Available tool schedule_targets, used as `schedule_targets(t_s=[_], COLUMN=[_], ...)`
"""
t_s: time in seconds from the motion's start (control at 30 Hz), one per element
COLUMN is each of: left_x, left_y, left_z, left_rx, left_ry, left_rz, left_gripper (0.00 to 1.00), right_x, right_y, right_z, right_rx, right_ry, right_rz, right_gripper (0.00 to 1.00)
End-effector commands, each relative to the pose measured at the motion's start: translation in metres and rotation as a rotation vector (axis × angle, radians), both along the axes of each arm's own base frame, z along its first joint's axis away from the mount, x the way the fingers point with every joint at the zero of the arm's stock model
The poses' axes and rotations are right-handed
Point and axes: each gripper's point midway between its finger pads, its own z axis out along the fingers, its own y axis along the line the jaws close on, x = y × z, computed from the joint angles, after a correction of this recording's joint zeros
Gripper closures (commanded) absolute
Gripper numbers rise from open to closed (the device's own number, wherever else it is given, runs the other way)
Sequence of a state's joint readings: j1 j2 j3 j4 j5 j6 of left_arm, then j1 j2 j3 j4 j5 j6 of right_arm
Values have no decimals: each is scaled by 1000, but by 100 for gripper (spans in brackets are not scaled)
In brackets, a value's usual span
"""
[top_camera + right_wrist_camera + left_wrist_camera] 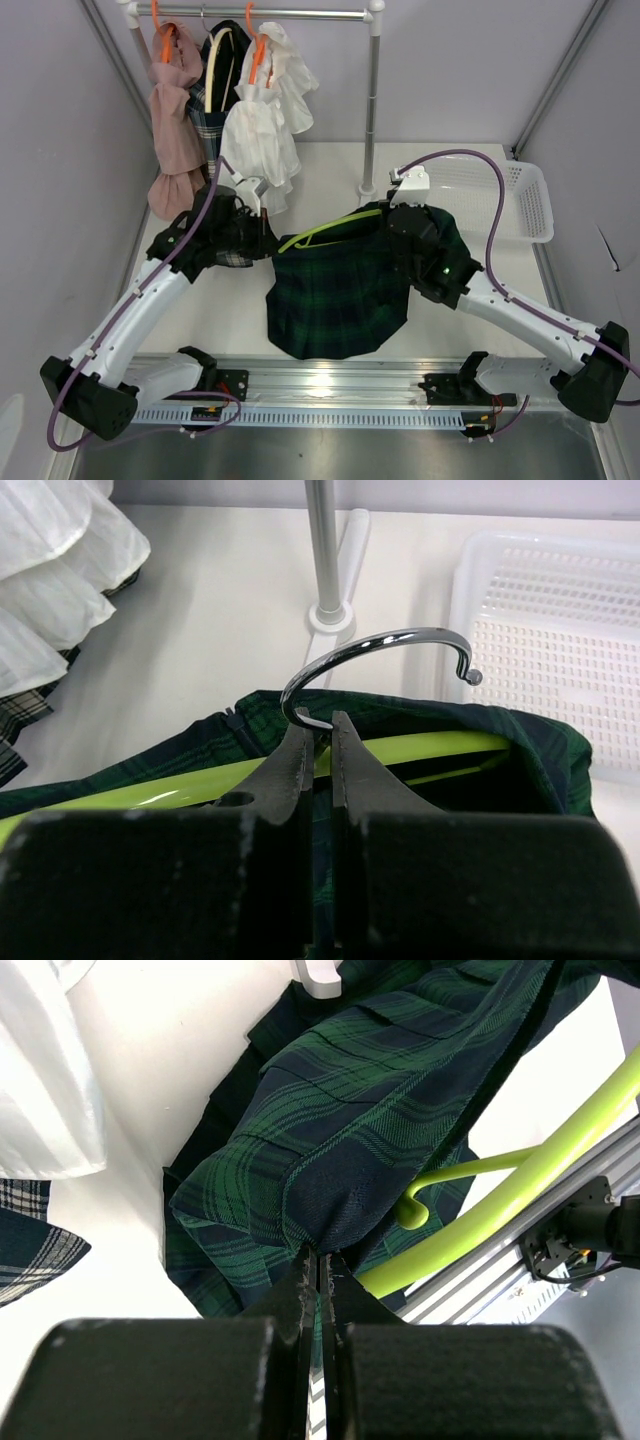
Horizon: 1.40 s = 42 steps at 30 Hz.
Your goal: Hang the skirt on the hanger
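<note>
Arms angled inward: left claw (320,1255) pinches green plaid fabric skirt (380,1110) edge; right claw (318,725) pinches lime-green plastic hanger (420,746) neck.

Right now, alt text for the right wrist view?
Right gripper shut on the chrome wire hook of a lime-green plastic hanger, with a dark green plaid skirt bunched around the hanger. Behind: a white perforated plastic basket at right, a metal rack pole at centre, white ruffled garments at upper left.

Overhead plus wrist close-ups, skirt (335,300) shared
</note>
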State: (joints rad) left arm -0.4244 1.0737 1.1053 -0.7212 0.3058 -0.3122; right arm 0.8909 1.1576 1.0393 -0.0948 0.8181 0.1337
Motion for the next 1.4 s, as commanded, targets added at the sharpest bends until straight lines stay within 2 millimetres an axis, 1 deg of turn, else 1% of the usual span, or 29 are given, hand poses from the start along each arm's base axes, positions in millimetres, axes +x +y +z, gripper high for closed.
schedule_targets(t_s=[0.0, 0.1, 0.2, 0.33, 0.4, 0.5, 0.67, 0.73, 0.77, 0.83, 0.87, 0.93, 1.1, 1.17, 1.23, 1.27, 1.33, 1.37], left_x=[-5, -7, -9, -11, -11, -14, -15, -13, -13, -11, -10, -8, -10, -11, -15, -15, -22, -22], left_y=[14, 13, 14, 14, 15, 10, 7, 5, 6, 7, 8, 8, -5, -13, -23, -28, -39, -43], left_z=[7, 6, 6, 7, 6, 9, 6, 9, 9, 9, 13, 12, 23, 25, 27, 28, 29, 31], left_rx=[56, 70, 82, 97, 122, 130, 168, 161, 164, 172, 172, 182, 118, 90, 45, 32, 13, 0], left_ry=[-53, -53, -52, -55, -58, -66, -63, -69, -67, -69, -75, -70, -72, -65, -49, -50, -38, -44], left_rz=[23, 19, 24, 25, 34, 27, 32, 35, 39, 48, 52, 53, 16, -6, -39, -48, -80, -90], left_gripper=[100, 100, 100, 100, 100, 100, 100, 100, 100, 100, 100, 100, 100, 100, 100, 100, 100, 100], right_x=[3, 4, 4, 2, 2, 1, -4, -7, -9, -12, -13, -15, -17, -20, -24, -25, -25, -25], right_y=[-65, -69, -69, -78, -81, -83, -77, -77, -75, -76, -77, -80, -77, -74, -66, -64, -59, -56], right_z=[0, -2, -3, -9, -9, -12, -18, -22, -18, -24, -25, -27, -28, -21, -13, -11, -8, -7], right_rx=[-255, -256, -264, -304, -303, -317, -321, -329, -297, -306, -300, -280, -266, -207, -173, -163, -142, -90], right_ry=[9, 12, 2, 4, 1, -4, -12, -13, -34, -29, -29, -31, -30, -48, -66, -74, -77, -84], right_rz=[-257, -280, -297, -344, -359, -380, -379, -386, -383, -375, -377, -383, -374, -356, -327, -329, -307, -299], right_gripper=[100, 100, 100, 100, 100, 100, 100, 100, 100, 100, 100, 100, 100, 100, 100, 100, 100, 100])
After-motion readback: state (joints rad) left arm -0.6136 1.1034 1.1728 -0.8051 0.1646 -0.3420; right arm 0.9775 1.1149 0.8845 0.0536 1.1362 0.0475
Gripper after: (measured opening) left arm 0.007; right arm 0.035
